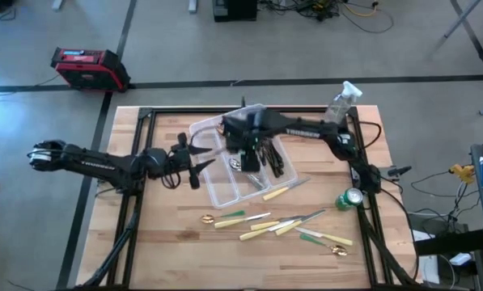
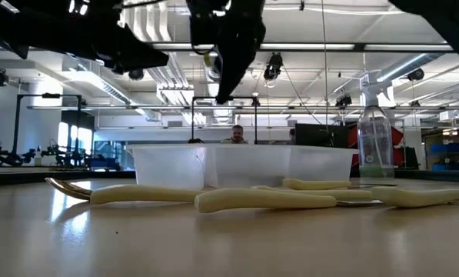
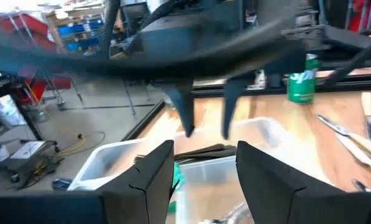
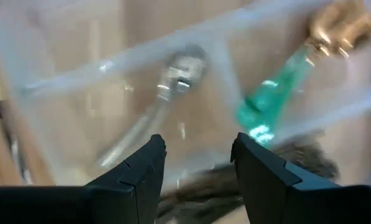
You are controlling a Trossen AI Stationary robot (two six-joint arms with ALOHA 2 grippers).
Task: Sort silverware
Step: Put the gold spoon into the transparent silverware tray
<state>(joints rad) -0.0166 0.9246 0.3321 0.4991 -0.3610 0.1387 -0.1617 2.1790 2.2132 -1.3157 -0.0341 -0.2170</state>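
The right hand (image 1: 243,155) is hovering spread above the clear tray (image 1: 211,184) near the tabletop's (image 1: 168,242) far edge, where a silver spoon (image 4: 173,81) is lying. The left hand (image 1: 199,158), spread, is waiting beside it. Loose silverware (image 1: 277,226) is lying mostly lengthwise along the near edge.

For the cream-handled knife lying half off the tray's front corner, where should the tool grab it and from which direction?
Grip the knife on its cream handle, the thick end resting on bare table away from the tray. Come straight down from above with the fingers across the handle: it lies flat and slanted, and the thin blade end sits close to the tray wall, leaving little room there.
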